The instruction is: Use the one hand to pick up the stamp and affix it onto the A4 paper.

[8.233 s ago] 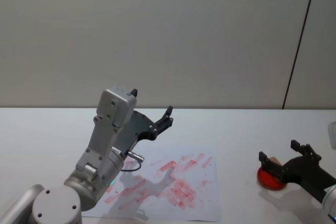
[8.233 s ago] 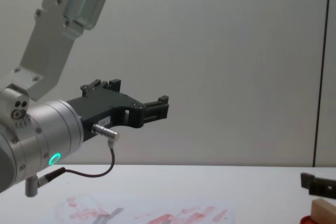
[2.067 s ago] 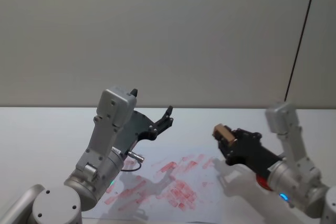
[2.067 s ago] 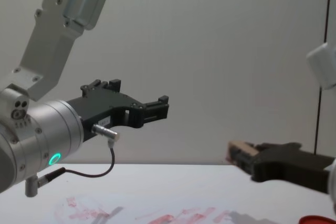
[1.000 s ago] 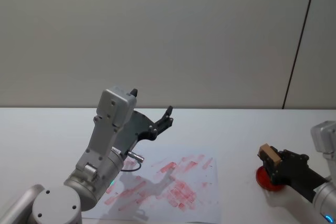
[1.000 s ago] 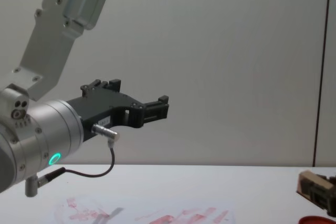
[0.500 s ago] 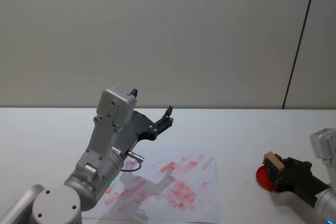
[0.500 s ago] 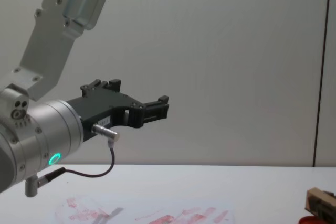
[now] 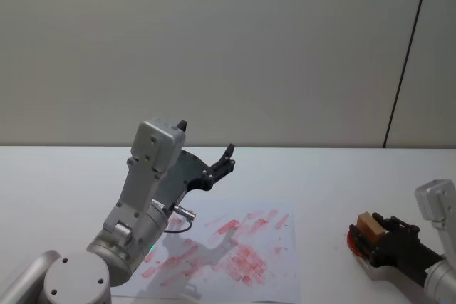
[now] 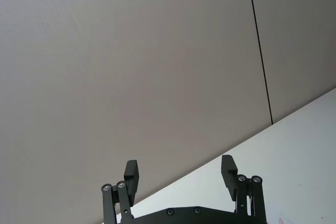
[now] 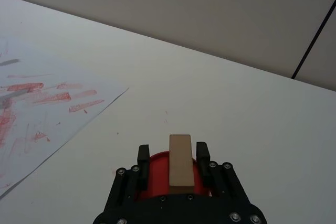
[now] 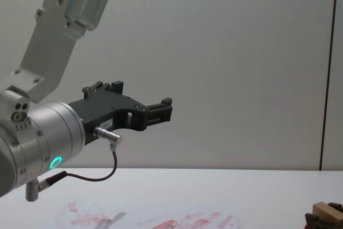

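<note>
— Right black two-fingered gripper (image 9: 369,233)?
— Clamped on the small pale tan wooden stamp block (image 11: 180,160), directly above the red round ink pad (image 9: 355,239).
— White ink-smeared A4 paper (image 9: 274,270)?
— Off to its left, well apart. Left gripper (image 10: 181,177) idles raised, fingers spread.

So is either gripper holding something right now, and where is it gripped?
The right gripper holds the stamp, fingers on its two long sides, over the red ink pad. The left gripper is open, holding nothing.

The head camera looks down from above at the white table (image 9: 320,169), taking in the stained paper (image 9: 235,247). The chest camera sits low, facing the far wall. Both share the raised left gripper (image 9: 226,159) and the paper.
</note>
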Controlling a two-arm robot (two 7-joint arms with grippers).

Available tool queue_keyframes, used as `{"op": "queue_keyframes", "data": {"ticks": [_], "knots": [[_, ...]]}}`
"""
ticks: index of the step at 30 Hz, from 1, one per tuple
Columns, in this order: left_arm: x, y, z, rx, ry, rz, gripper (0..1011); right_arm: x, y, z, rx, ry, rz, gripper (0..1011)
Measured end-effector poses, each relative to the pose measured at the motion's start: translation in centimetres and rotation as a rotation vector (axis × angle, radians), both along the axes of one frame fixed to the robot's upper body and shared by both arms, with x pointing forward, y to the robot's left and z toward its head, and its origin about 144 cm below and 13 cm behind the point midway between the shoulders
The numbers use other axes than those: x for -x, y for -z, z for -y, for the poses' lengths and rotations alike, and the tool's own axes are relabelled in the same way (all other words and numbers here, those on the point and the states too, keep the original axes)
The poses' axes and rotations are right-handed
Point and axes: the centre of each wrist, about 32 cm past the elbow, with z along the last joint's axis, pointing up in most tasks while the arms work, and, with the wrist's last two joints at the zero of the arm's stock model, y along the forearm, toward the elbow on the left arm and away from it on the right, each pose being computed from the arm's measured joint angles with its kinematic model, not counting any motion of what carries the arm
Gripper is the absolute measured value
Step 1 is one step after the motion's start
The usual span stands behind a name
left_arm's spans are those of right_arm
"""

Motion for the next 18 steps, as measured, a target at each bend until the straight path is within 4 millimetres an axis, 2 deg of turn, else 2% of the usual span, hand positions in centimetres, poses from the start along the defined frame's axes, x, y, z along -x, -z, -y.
{"op": "queue_keyframes", "data": {"ticks": [1, 6, 8, 9, 13, 18], "knots": [[0.0, 0.0, 0.0, 0.0, 0.0, 0.0, 1002, 0.0, 0.0, 0.0, 0.0, -0.001, 0.0, 505], [0.0, 0.0, 0.0, 0.0, 0.0, 0.0, 1002, 0.0, -0.2, 0.0, -0.005, -0.003, 0.013, 668], [0.0, 0.0, 0.0, 0.0, 0.0, 0.0, 1002, 0.0, -0.5, -0.1, -0.011, -0.003, 0.034, 764], [0.0, 0.0, 0.0, 0.0, 0.0, 0.0, 1002, 0.0, -0.5, -0.1, -0.011, -0.003, 0.034, 764], [0.0, 0.0, 0.0, 0.0, 0.0, 0.0, 1002, 0.0, -1.1, -0.1, -0.02, -0.002, 0.076, 893], [0.0, 0.0, 0.0, 0.0, 0.0, 0.0, 1003, 0.1, -1.7, -0.2, -0.028, 0.0, 0.11, 1001]]}}
